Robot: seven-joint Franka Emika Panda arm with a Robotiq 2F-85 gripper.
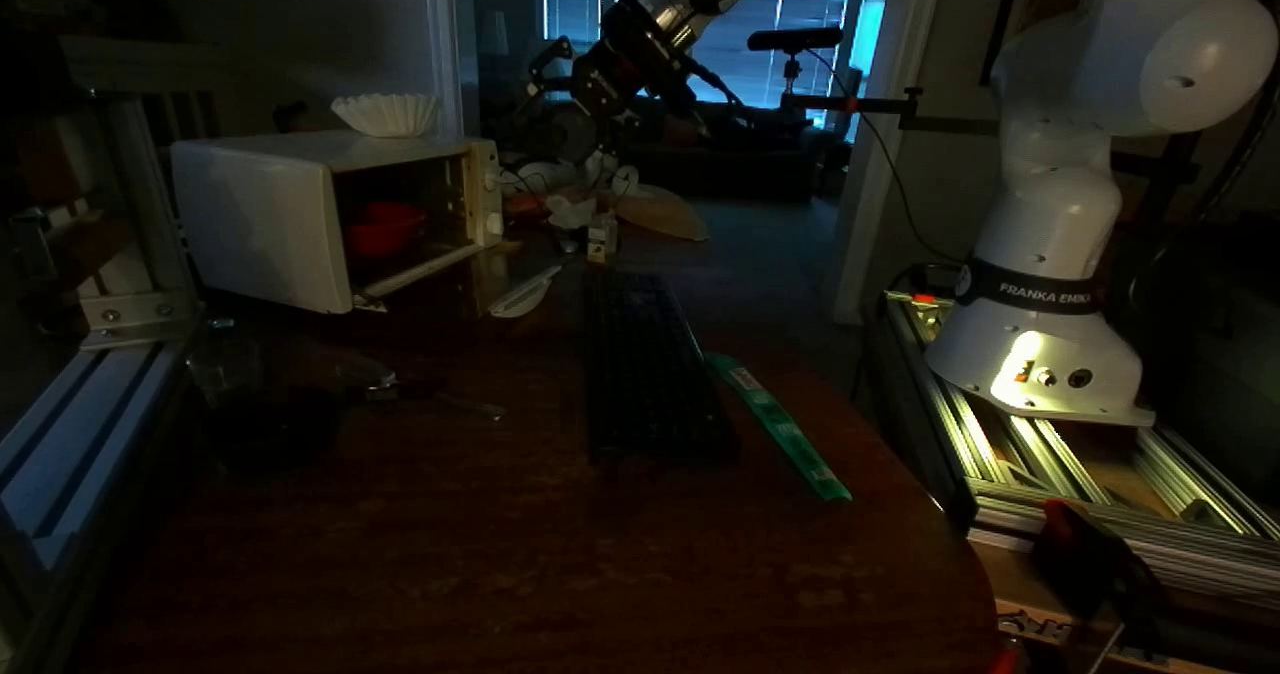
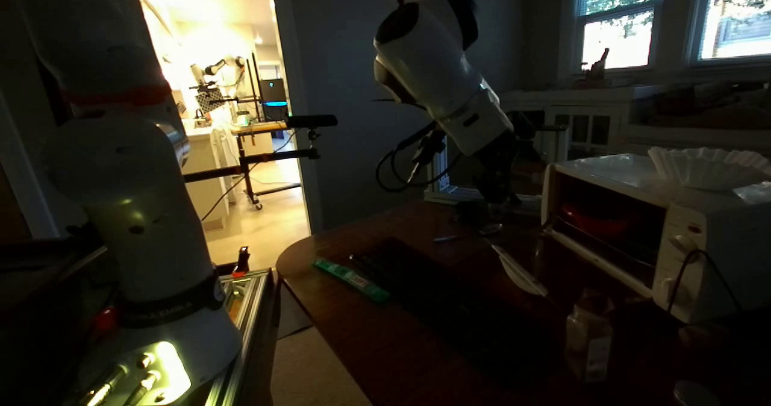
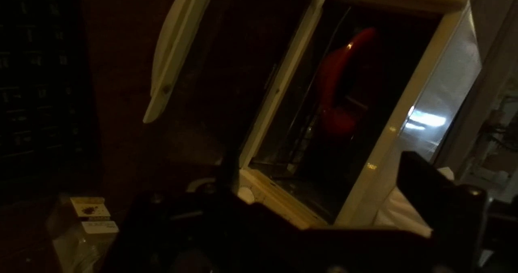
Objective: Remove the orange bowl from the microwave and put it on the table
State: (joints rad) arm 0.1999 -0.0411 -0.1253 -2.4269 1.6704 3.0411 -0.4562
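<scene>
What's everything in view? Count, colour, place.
Table: one, brown, scene centre
Microwave: one, white, on table
Microwave door: one, white-edged, lowered open
Knobs: two, white, microwave front
Orange bowl: one, red-orange, inside microwave
Fluted bowl: one, white, atop microwave
Keyboard: one, black, on table
Slim packet: one, green, beside keyboard
Labelled jar: one, clear, on table
Small shiny items: count unclear, pale, on table
Cameras: one per exterior view, black, on bars
Windows: several, bright, background
Dim clutter: uncounted, mostly pale, background
Robot arm: one, white, beside table
Gripper: one, black, open, outside microwave

The white arm [image 2: 435, 76] slants downward, its dark jaws standing wide apart.
</scene>
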